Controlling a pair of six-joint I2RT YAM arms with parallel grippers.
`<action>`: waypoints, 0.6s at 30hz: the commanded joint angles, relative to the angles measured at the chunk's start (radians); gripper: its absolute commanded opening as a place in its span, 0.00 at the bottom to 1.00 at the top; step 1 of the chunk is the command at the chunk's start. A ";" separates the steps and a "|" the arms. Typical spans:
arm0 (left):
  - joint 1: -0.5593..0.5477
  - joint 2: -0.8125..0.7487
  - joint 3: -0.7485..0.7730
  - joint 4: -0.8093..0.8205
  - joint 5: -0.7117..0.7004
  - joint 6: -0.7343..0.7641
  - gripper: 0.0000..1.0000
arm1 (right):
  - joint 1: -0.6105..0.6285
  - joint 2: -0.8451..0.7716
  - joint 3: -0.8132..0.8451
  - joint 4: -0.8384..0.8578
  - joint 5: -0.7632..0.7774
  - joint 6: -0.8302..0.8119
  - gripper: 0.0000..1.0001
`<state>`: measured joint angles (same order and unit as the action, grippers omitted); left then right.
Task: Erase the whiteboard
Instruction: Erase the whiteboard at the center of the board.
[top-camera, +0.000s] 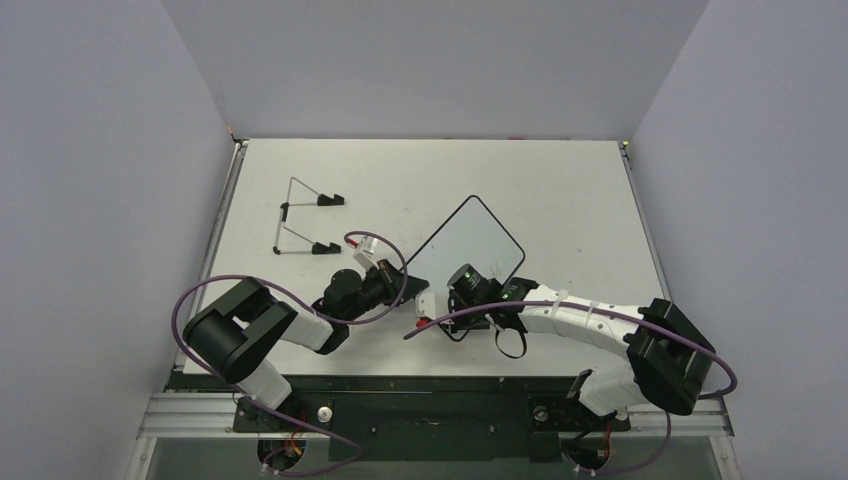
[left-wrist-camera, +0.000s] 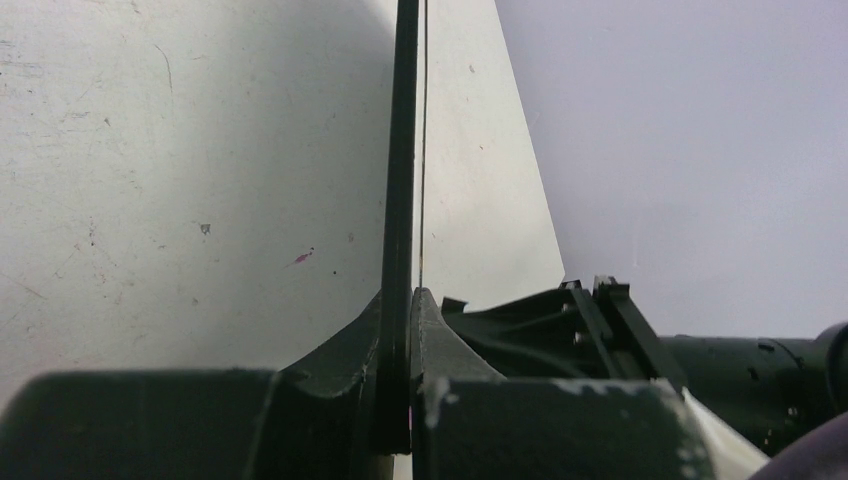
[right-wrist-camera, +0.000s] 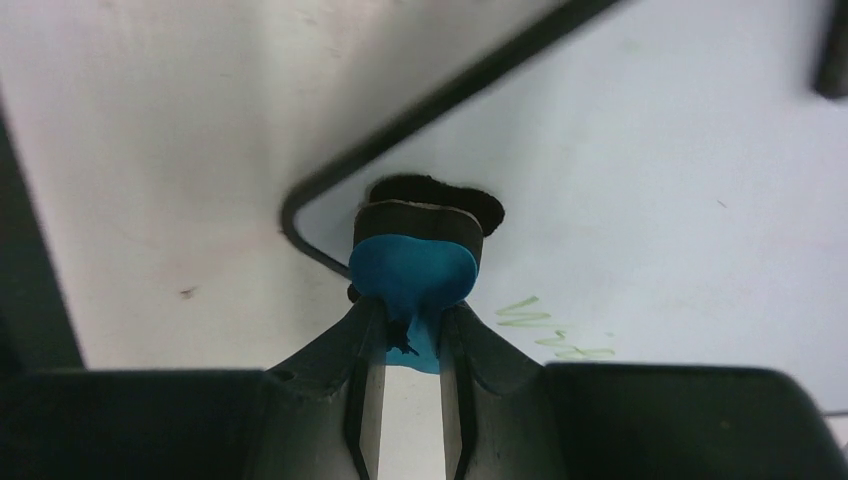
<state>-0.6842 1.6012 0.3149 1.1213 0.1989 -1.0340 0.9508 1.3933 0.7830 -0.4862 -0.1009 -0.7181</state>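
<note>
The whiteboard (top-camera: 478, 238) lies cornerwise at mid-table, white face up inside a narrow black rim. My left gripper (top-camera: 408, 276) is shut on its left edge. In the left wrist view the whiteboard (left-wrist-camera: 402, 150) runs edge-on between the closed fingers of the left gripper (left-wrist-camera: 398, 335). My right gripper (top-camera: 463, 287) is over the board's near corner, shut on the blue-and-black eraser (right-wrist-camera: 415, 262). The eraser's black pad rests on the whiteboard (right-wrist-camera: 640, 170) just inside a rounded corner. Faint green handwriting (right-wrist-camera: 548, 328) shows to the right of the right gripper (right-wrist-camera: 412, 322).
A thin wire stand with black feet (top-camera: 301, 220) sits at the table's back left. Grey walls close in the table on three sides. The table edges (top-camera: 228, 210) run close to the walls. Purple cables loop from both arms near the board.
</note>
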 joint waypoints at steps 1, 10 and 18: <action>0.002 -0.006 -0.004 0.094 0.025 -0.011 0.00 | 0.091 0.043 -0.004 -0.094 -0.089 -0.097 0.00; 0.005 -0.002 -0.012 0.109 0.030 -0.005 0.00 | -0.020 0.033 0.029 -0.031 -0.051 0.027 0.00; 0.003 0.027 -0.009 0.145 0.048 -0.016 0.00 | -0.035 0.017 0.011 -0.008 -0.051 0.021 0.00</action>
<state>-0.6781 1.6188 0.2996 1.1671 0.2058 -1.0145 0.8845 1.4265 0.7841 -0.5385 -0.1616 -0.6975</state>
